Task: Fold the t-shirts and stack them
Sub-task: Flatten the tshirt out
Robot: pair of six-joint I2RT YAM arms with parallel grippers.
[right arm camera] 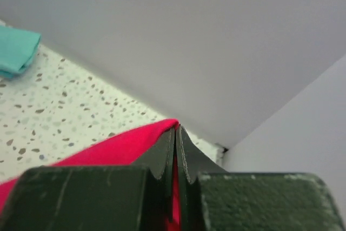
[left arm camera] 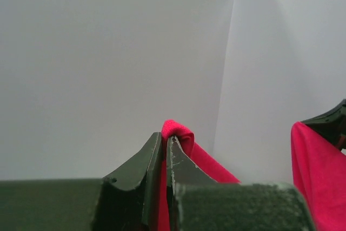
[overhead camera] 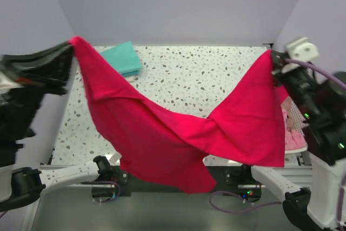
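While left end effector [left arm camera: 166, 143] and right end effector [right arm camera: 176, 132] clamp it, the crimson t-shirt [overhead camera: 162, 133] hangs twisted.

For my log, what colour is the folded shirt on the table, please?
The folded shirt is teal, clearest from top external.

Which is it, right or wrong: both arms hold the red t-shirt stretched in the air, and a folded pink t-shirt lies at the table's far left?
Wrong on one point: the folded t-shirt at the far left of the table is teal, not pink, as the top external view shows. The rest stands: both arms' jaws hold the red t-shirt stretched in the air.
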